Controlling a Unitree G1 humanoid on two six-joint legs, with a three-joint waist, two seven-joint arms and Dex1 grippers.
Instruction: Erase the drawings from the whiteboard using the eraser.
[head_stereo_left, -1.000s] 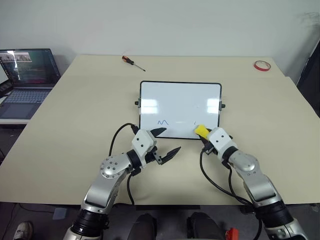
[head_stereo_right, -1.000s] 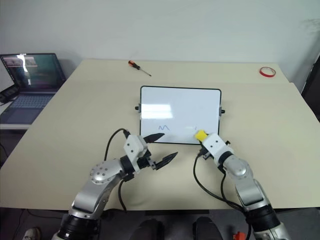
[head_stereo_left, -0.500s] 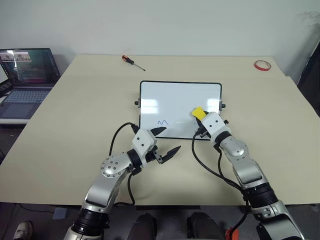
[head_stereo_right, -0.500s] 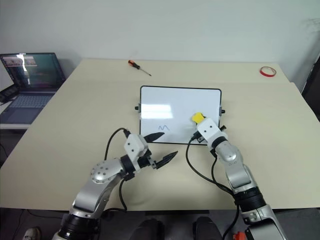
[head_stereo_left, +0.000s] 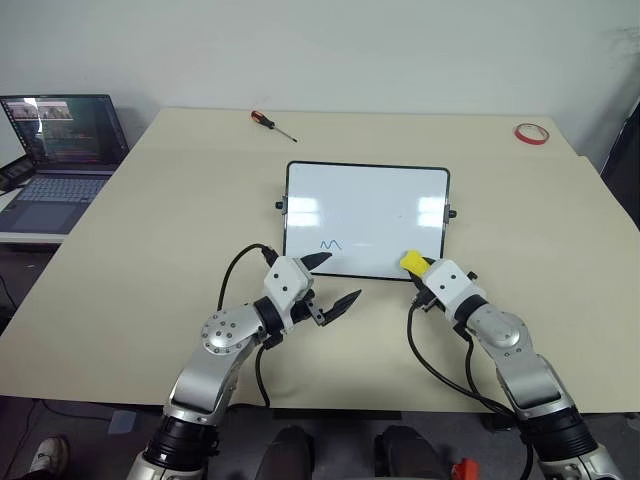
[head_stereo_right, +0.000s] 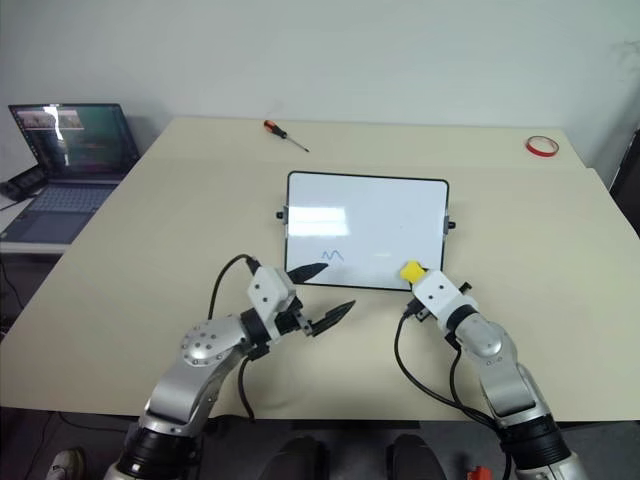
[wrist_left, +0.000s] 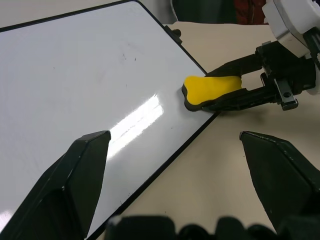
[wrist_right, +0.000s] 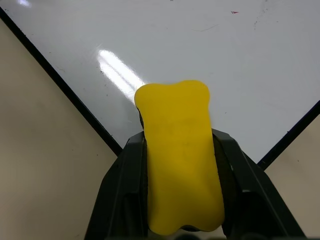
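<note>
Closest to the robot, the left gripper (head_stereo_left: 327, 282) hangs just over the table (head_stereo_left: 150, 240) with its two black fingers spread wide and nothing in them, its upper fingertip over the near edge of the whiteboard (head_stereo_left: 366, 205). A bit to the right, the right gripper (head_stereo_left: 420, 270) has its fingers squeezed tight on the yellow eraser (head_stereo_left: 412, 262), which sits at the near right corner of the board. One blue wavy line (head_stereo_left: 330, 244) is left on the near left part of the board, well apart from the eraser. I think the eraser could slide off the edge and miss the line if the arm sweeps too near. The board might also scoot away when rubbed, since nothing pins it down. Farther back lie a screwdriver (head_stereo_left: 270, 121) and a red tape ring (head_stereo_left: 530, 133), and a laptop (head_stereo_left: 62, 140) at the far left is cut off. A few tiny faint marks on the right part of the board are hard to make out.
</note>
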